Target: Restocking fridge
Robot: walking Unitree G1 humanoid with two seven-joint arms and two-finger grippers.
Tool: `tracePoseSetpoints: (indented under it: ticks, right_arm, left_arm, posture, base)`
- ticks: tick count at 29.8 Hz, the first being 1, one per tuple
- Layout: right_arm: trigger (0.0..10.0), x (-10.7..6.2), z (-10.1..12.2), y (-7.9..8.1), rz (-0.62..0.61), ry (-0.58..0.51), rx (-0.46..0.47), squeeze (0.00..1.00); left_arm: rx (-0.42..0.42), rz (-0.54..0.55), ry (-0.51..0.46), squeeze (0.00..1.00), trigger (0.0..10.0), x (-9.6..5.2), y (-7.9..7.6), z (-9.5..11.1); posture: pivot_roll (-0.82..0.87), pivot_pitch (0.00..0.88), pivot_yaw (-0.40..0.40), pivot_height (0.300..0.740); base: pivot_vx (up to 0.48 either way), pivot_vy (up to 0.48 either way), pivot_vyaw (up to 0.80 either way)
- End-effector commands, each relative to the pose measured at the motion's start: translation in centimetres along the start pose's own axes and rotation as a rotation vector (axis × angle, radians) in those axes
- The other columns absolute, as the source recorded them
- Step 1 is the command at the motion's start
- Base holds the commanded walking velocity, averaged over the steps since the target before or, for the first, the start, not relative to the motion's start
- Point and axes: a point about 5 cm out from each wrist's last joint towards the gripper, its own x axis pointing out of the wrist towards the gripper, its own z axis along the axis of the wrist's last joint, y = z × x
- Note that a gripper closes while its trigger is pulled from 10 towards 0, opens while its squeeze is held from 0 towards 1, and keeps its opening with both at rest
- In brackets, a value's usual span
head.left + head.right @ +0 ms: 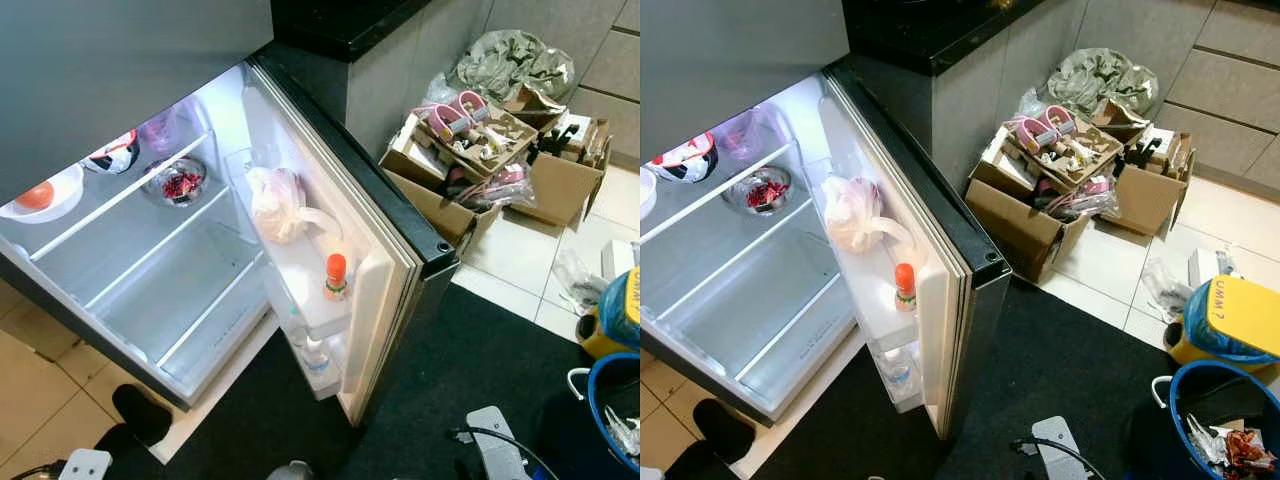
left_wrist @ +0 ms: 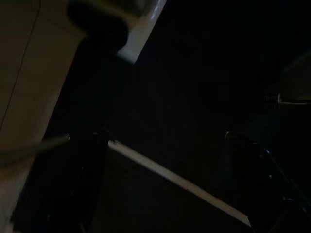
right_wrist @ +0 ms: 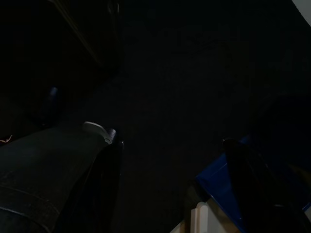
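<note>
The fridge (image 1: 150, 300) stands open and lit, its door (image 1: 385, 215) swung out to the right. On the upper shelves sit a white bowl holding something orange (image 1: 40, 195), a red, white and black pack (image 1: 112, 153) and a glass bowl of red bits (image 1: 178, 183). The lower shelves are bare. The door rack carries a white plastic bag (image 1: 275, 203) and an orange-capped bottle (image 1: 336, 277), with a clear bottle (image 1: 316, 355) in the rack below. Both arms hang low over the dark mat. My left gripper (image 2: 165, 135) and right gripper (image 3: 172, 143) are open and hold nothing.
A black mat (image 1: 1060, 370) covers the floor before the fridge. Cardboard boxes of clutter (image 1: 480, 150) stand against the cabinets at the back right. A blue bin (image 1: 1220, 420) and a yellow container (image 1: 1235, 320) sit at my right. Its blue rim (image 3: 218, 187) lies beside the right gripper.
</note>
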Motion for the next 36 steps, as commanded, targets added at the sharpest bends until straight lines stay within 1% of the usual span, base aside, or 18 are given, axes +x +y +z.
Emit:
tracePoseSetpoints:
  ticks: [1,2,4,5,6,8,9,10,12,14,17,22,25,27,29,31,32,36]
  right_arm:
    - [10.0,-0.1,-0.3,0.0,-0.007,0.000,0.013,0.00]
    - [10.0,-0.1,-0.4,0.1,-0.004,0.002,0.014,0.00]
    - [10.0,-0.1,-0.4,0.1,-0.003,0.003,0.014,0.00]
    - [10.0,-0.1,-0.5,0.2,-0.001,0.004,0.014,0.00]
    - [10.0,-0.1,-0.5,0.2,-0.001,0.005,0.015,0.00]
    - [10.0,-0.1,-0.5,0.3,0.002,0.005,0.015,0.00]
    - [10.0,-0.1,-0.5,0.3,0.002,0.005,0.015,0.00]
    - [10.0,-0.1,-0.5,0.3,0.003,0.005,0.016,0.00]
    - [10.0,-0.1,-0.5,0.4,0.004,0.005,0.016,0.00]
    - [10.0,-0.1,-0.4,0.4,0.003,0.005,0.021,0.00]
    - [10.0,-0.1,-0.4,0.4,0.003,0.004,0.021,0.00]
    - [10.0,-0.1,-0.4,0.4,0.000,0.005,0.025,0.00]
    - [10.0,-0.2,-0.6,-0.1,-0.017,0.004,0.036,0.00]
    - [10.0,-0.2,-0.6,-0.4,-0.029,0.002,0.044,0.00]
    - [10.0,-0.2,-0.5,-0.6,-0.035,-0.002,0.049,0.00]
    - [10.0,-0.2,-0.2,-1.1,-0.043,-0.010,0.045,0.00]
    - [10.0,-0.2,-0.2,-1.1,-0.044,-0.012,0.043,0.00]
    - [10.0,-0.2,0.6,-1.9,-0.065,-0.044,0.052,0.00]
  left_arm:
    - [0.035,0.003,0.006,0.00,10.0,-0.2,0.1,-0.3]
    - [0.116,0.060,-0.014,0.00,10.0,-0.3,0.5,0.1]
    - [0.144,0.090,-0.019,0.00,10.0,-0.4,0.7,0.2]
    - [0.144,0.095,-0.009,0.00,10.0,2.0,-2.3,1.7]
    - [0.150,0.092,-0.004,0.00,10.0,3.6,-4.8,3.1]
    - [0.302,0.089,-0.027,0.00,10.0,4.8,-5.9,5.5]
    - [0.302,0.089,-0.027,0.00,10.0,4.8,-5.9,5.5]
    - [0.370,0.093,-0.059,0.00,10.0,4.6,-4.6,6.4]
    - [0.385,0.099,-0.086,0.00,10.0,4.4,-3.7,7.2]
    - [0.460,0.111,-0.121,0.00,10.0,4.1,-2.5,8.2]
    - [0.451,0.118,-0.126,0.00,10.0,4.1,-2.4,8.3]
    - [0.422,0.114,-0.118,0.00,10.0,4.5,-3.6,8.0]
    - [0.165,0.111,-0.096,0.00,10.0,4.7,-5.0,7.1]
    - [0.039,0.121,-0.079,0.00,10.0,4.9,-5.9,6.7]
    - [0.064,0.098,-0.052,0.00,10.0,5.2,-7.6,6.4]
    - [0.383,-0.022,-0.076,0.00,10.0,5.7,-11.5,6.9]
    - [0.414,-0.030,-0.083,0.00,10.0,5.8,-11.8,7.0]
    - [0.385,-0.066,-0.104,0.00,10.0,6.2,-13.2,8.3]
  posture:
    - [-0.04,0.117,-0.025,0.740]
    - [-0.03,0.119,-0.024,0.740]
    - [-0.03,0.120,-0.021,0.740]
    - [-0.03,0.120,-0.021,0.740]
    - [-0.03,0.120,-0.021,0.740]
    - [-0.02,0.122,-0.018,0.740]
    - [-0.02,0.122,-0.018,0.740]
    - [-0.01,0.123,-0.015,0.740]
    - [-0.01,0.123,-0.015,0.740]
    - [-0.01,0.122,-0.012,0.740]
    - [-0.01,0.122,-0.011,0.740]
    - [-0.02,0.119,-0.011,0.740]
    - [-0.03,0.123,-0.014,0.740]
    - [-0.03,0.125,-0.019,0.740]
    - [-0.04,0.124,-0.026,0.740]
    - [-0.05,0.127,-0.036,0.740]
    - [-0.05,0.127,-0.036,0.740]
    - [-0.06,0.135,-0.046,0.740]
  base:
    - [0.000,0.000,0.00]
    - [0.000,0.000,0.00]
    - [0.000,0.000,0.00]
    - [0.000,0.000,0.00]
    - [0.000,0.000,0.00]
    - [0.000,0.000,0.00]
    - [0.000,0.000,0.00]
    - [0.000,0.000,0.00]
    - [0.000,0.000,0.00]
    - [0.000,0.000,0.00]
    - [0.000,0.000,0.00]
    - [0.000,0.000,0.00]
    - [0.000,0.000,0.00]
    - [0.000,0.000,0.00]
    - [0.000,0.000,0.00]
    - [0.000,0.000,0.00]
    - [0.000,0.000,0.00]
    - [0.000,0.000,0.00]
